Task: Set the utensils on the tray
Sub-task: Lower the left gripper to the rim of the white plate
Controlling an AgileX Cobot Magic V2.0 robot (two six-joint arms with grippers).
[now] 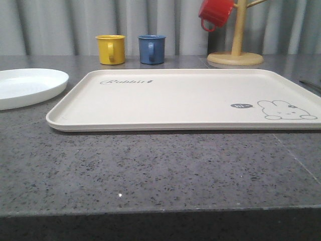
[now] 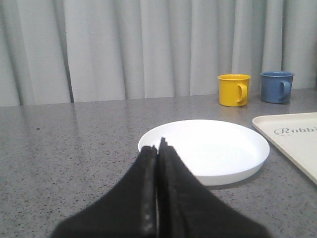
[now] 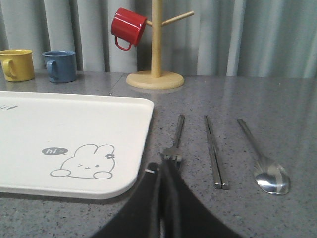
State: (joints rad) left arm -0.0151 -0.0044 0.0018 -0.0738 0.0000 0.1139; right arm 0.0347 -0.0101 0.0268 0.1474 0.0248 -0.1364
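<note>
The grey speckled surface [image 1: 150, 170] carries the cream tray [image 1: 190, 100], which lies flat across its middle and right with nothing on it. Just left of the tray, near the left edge, sits the white plate [image 1: 27, 85], apart from the tray's rim. Along the far edge stand a wooden mug tree [image 1: 235, 50] with a red mug [image 1: 215, 12] hung on it, a blue mug [image 1: 151, 49] and a yellow mug [image 1: 111, 49].

Right of the tray, on the bare surface, the fork [image 3: 175, 139], chopsticks [image 3: 214, 151] and spoon [image 3: 262, 158] lie side by side, apart from each other.

The right claw [image 3: 165, 171] has its jaws together, empty, its tip just short of the fork's tines. The left claw [image 2: 157, 148] is likewise pressed together, empty, its tip at the plate's near rim.
</note>
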